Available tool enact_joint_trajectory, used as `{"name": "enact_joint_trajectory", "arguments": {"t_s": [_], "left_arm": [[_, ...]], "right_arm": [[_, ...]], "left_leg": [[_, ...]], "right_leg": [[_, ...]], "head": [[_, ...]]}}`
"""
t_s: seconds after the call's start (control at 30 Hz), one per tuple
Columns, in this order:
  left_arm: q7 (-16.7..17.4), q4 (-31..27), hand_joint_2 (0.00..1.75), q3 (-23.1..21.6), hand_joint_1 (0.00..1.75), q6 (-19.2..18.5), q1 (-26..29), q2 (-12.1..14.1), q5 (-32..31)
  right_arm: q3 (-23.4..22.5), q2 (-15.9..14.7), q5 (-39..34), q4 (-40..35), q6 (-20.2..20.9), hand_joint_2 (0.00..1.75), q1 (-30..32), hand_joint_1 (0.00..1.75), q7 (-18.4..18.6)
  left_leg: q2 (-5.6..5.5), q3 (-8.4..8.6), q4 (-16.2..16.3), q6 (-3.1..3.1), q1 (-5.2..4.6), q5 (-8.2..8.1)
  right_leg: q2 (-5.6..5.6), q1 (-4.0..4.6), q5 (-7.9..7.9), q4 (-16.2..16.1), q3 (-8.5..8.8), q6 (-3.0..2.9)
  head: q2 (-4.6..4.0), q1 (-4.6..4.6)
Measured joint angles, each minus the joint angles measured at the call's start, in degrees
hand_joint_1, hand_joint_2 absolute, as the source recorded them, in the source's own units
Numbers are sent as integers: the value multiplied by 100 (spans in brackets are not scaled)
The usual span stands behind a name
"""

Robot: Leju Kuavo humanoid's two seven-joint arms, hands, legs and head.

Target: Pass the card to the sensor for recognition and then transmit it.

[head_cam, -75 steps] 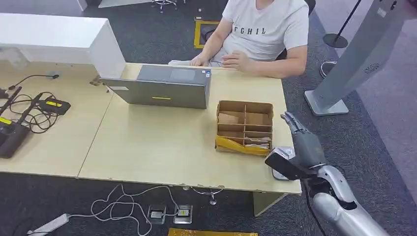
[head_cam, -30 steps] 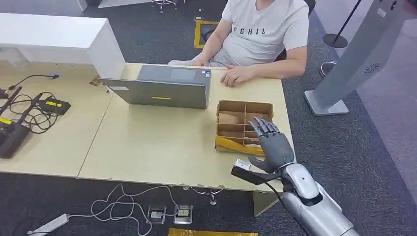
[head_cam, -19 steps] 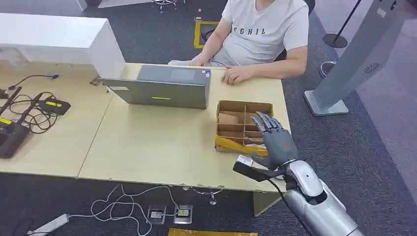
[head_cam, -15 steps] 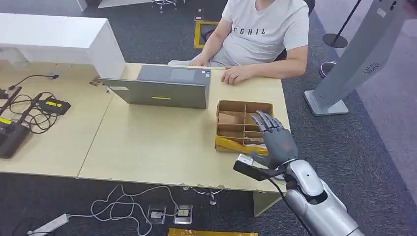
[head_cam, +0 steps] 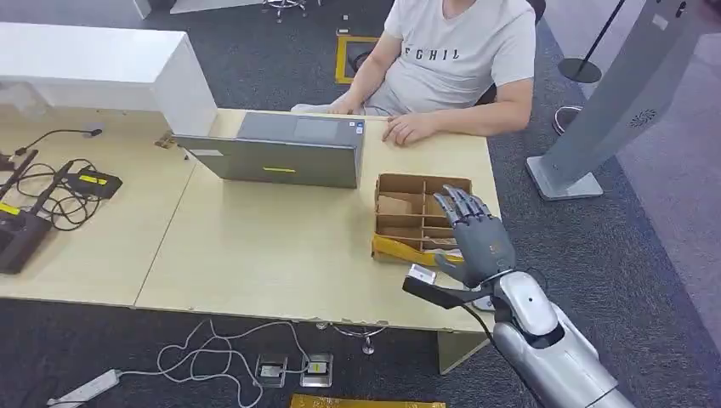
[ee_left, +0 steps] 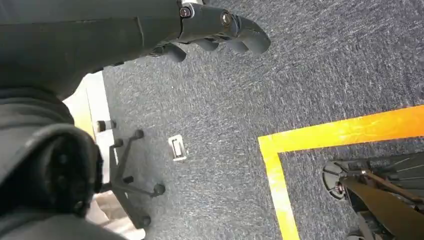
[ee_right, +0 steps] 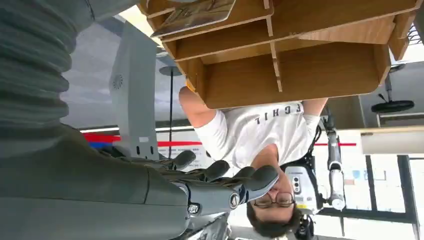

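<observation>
Card (ee_right: 195, 15): I see one lying flat in a compartment of the cardboard divider box (head_cam: 406, 189), and my right wrist camera shows its printed face, though I cannot read it. In the head view the near right compartments of that box are partly hidden behind my right hand (head_cam: 476, 236), so I cannot make out how many cards lie there. That hand hovers above the box's near right corner with its fingers (head_cam: 456, 201) spread and straight, holding nothing. The box stands on the right part of the counter (head_cam: 272, 255), and a yellow strip (head_cam: 406, 252) runs along its near wall. My left hand (ee_left: 220, 27) hangs over grey carpet beside a yellow floor line (ee_left: 345, 132); its fingers are open and nearly straight, and they are not closed on anything. Just left and far of the box stands an open grey laptop (head_cam: 281, 151), its back toward me. A person in a white shirt (head_cam: 463, 51) sits at the far edge, one hand (head_cam: 408, 127) resting on the counter, well apart from the box. At the far left lie black cables and devices (head_cam: 51, 200), cut off by the frame. A tall grey kiosk stand (head_cam: 612, 102) stands on the carpet to the right.
</observation>
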Motion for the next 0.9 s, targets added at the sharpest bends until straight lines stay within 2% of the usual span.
{"name": "enact_joint_trajectory", "arguments": {"t_s": [0.9], "left_arm": [[-94,0,0,-251,0,-74,-12,-7,-173]], "right_arm": [[-59,50,153,155,114,175,-18,0,170]], "left_leg": [[0,0,0,0,0,0]], "right_leg": [[0,0,0,0,0,0]], "head": [[0,0]]}}
